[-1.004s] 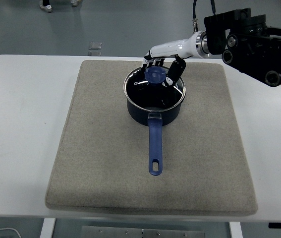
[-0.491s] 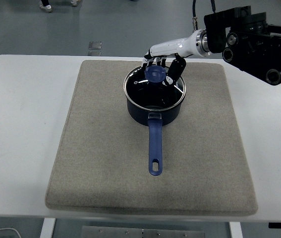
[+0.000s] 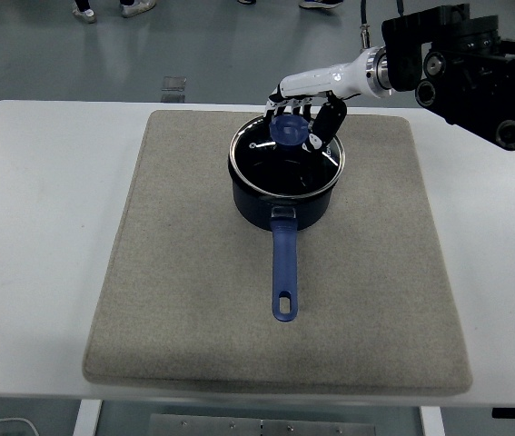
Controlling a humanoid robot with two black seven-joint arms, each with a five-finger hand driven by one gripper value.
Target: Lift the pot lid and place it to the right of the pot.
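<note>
White tabletop [image 3: 39,227] carried a coarse grey mat [image 3: 193,318], where I saw the dark blue pot [image 3: 284,195] with its long handle pointing toward me. Since half a second before, the glass lid [image 3: 286,156] had tilted up slightly. My right hand [image 3: 307,113] kept its fingers [image 3: 321,136] curled around the round blue knob [image 3: 286,130].

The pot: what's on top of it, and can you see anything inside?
A glass lid with a blue knob covers the pot; the right robot hand grips the knob. Through the glass the inside looks dark; whether it holds anything cannot be told.
</note>
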